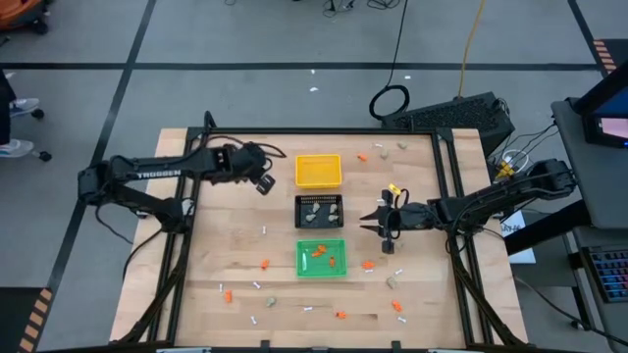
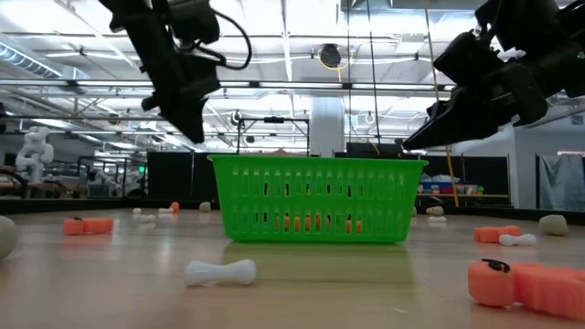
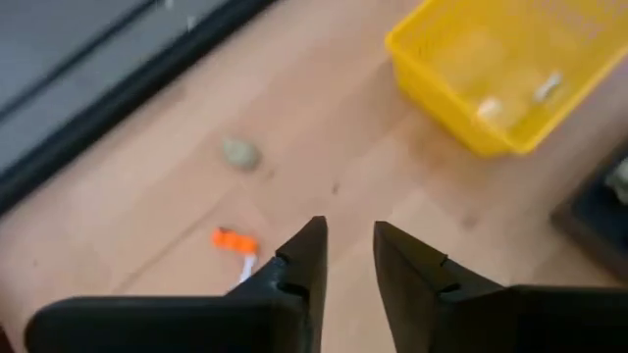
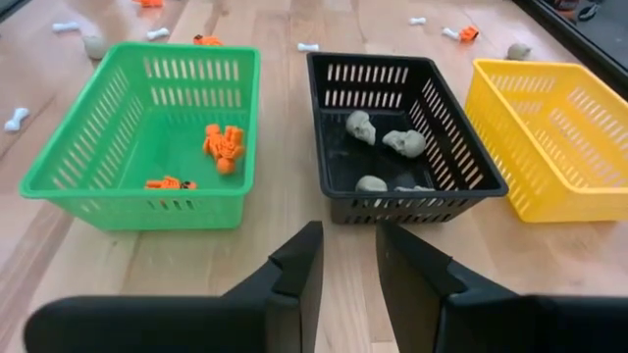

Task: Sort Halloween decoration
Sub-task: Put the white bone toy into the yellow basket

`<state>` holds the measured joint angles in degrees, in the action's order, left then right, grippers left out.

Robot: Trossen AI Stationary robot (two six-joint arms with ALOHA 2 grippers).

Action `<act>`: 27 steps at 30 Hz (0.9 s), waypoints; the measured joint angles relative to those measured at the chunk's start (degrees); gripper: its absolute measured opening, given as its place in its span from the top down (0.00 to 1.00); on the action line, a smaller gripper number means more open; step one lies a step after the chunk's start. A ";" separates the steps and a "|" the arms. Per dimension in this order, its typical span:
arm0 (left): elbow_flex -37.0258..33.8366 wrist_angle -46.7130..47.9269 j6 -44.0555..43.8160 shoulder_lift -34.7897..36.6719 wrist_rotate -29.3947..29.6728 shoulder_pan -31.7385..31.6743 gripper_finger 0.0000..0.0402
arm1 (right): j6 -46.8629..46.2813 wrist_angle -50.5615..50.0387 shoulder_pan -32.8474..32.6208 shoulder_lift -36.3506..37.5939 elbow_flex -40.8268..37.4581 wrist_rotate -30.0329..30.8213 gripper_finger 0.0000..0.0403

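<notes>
The Halloween decoration lies scattered over the wooden table: orange bits point(image 1: 265, 264), thin white sticks point(image 1: 257, 284) and beige-grey lumps point(image 1: 392, 281). More orange bits point(image 4: 224, 144) lie in the green tray point(image 1: 322, 257). Grey lumps point(image 4: 403, 143) lie in the black tray point(image 1: 320, 210), and white pieces point(image 3: 546, 88) in the yellow tray point(image 1: 318, 170). My left gripper point(image 1: 263, 182) hangs open above the table, just left of the yellow tray, with nothing between its fingers point(image 3: 304, 250). My right gripper point(image 1: 373, 220) stands open and empty to the right of the black tray, pointing at it.
A black frame point(image 1: 324, 131) runs round the table's edges. Loose pieces lie near the left gripper: a grey lump point(image 3: 240, 153), an orange bit point(image 3: 234, 240) and a white stick point(image 3: 245, 267). In the low view a white stick point(image 2: 220, 271) and an orange piece point(image 2: 526, 283) lie before the green tray.
</notes>
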<state>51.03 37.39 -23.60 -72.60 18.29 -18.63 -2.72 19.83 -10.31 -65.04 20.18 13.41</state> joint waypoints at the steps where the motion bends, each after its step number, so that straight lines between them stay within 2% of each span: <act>1: 0.00 0.81 0.55 -0.11 -1.62 -0.97 0.76 | 0.01 -0.20 0.00 0.00 0.00 -0.06 0.79; 5: -0.02 3.90 2.51 -0.43 -7.03 -4.68 0.71 | 0.40 -1.55 0.00 0.00 0.00 -0.07 0.79; 9: -0.02 7.61 2.72 -2.48 -9.36 -7.80 0.70 | 0.44 -2.03 0.00 0.00 0.00 -0.07 0.79; 14: -0.02 9.09 -0.78 -8.16 -10.53 -11.52 0.70 | 0.42 -2.14 0.00 0.00 0.00 -0.07 0.79; 21: -0.04 9.04 5.85 -16.43 -12.07 -13.03 0.70 | 0.42 -2.20 0.00 0.00 0.00 -0.11 0.79; 27: -0.04 4.35 11.41 -18.57 -10.22 -13.24 0.70 | 0.42 -2.23 0.00 0.00 0.00 -0.11 0.79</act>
<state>50.98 41.74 -12.19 -91.17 8.07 -31.86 -2.31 17.61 -10.31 -65.04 20.18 13.30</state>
